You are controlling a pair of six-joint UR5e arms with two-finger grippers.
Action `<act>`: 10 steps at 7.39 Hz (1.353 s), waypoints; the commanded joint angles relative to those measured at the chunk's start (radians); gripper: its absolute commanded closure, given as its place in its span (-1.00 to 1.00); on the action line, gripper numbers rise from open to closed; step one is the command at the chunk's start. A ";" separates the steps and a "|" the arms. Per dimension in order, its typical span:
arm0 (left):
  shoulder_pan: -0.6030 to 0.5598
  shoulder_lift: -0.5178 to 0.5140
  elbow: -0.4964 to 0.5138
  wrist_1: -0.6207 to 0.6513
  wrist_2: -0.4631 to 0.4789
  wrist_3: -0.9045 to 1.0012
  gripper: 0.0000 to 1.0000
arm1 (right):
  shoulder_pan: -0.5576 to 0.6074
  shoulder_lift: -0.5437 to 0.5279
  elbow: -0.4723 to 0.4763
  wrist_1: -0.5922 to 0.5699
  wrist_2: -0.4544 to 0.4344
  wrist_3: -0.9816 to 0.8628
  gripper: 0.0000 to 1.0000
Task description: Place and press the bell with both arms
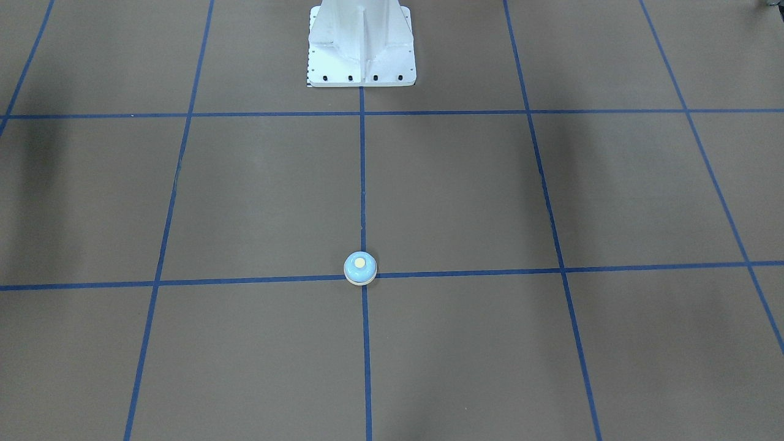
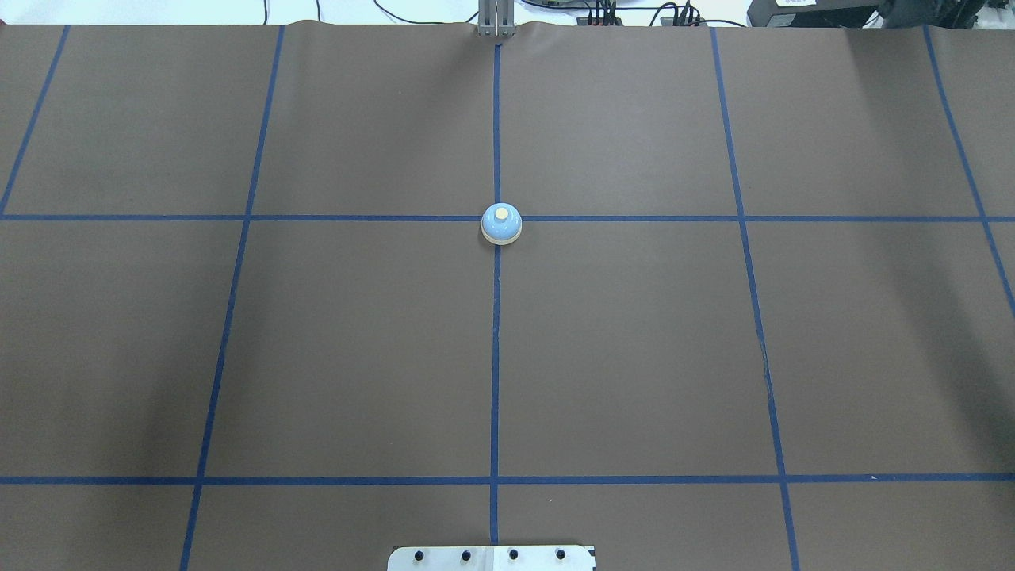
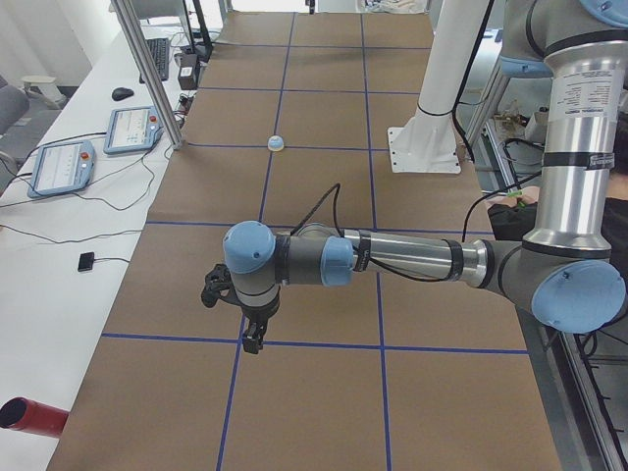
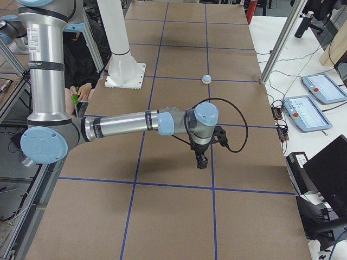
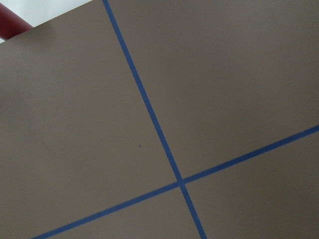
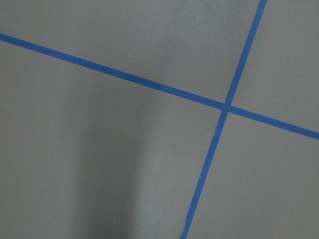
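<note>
Sitting upright midway between bench ends, nearer the far edge: call bell (image 1: pixel 360 267). Left gripper (image 3: pixel 252 340), right gripper (image 4: pixel 201 162): opening cannot be told.

Left arm (image 3: pixel 412 260) and right arm (image 4: pixel 124 123) stretch level; left end effector (image 3: pixel 253 340) and right end effector (image 4: pixel 201 162) point down

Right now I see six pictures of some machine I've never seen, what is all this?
A robot with two arms stands at a brown table marked with blue tape. Two pictures look down on the table, from behind and in front. Two are from the table's ends: one shows the left arm and left gripper, the other the right arm and right gripper. Two wrist cameras see mostly table. A small bell sits alone on a tape crossing; nothing holds it.
</note>
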 commanded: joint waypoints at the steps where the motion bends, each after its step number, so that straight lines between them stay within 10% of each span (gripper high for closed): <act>1: 0.001 0.051 -0.040 -0.003 0.001 -0.045 -1.00 | 0.025 -0.024 -0.057 0.011 0.018 -0.010 -1.00; 10: 0.002 0.080 -0.028 -0.004 0.013 -0.041 -1.00 | 0.049 -0.031 0.036 -0.083 0.023 0.087 -1.00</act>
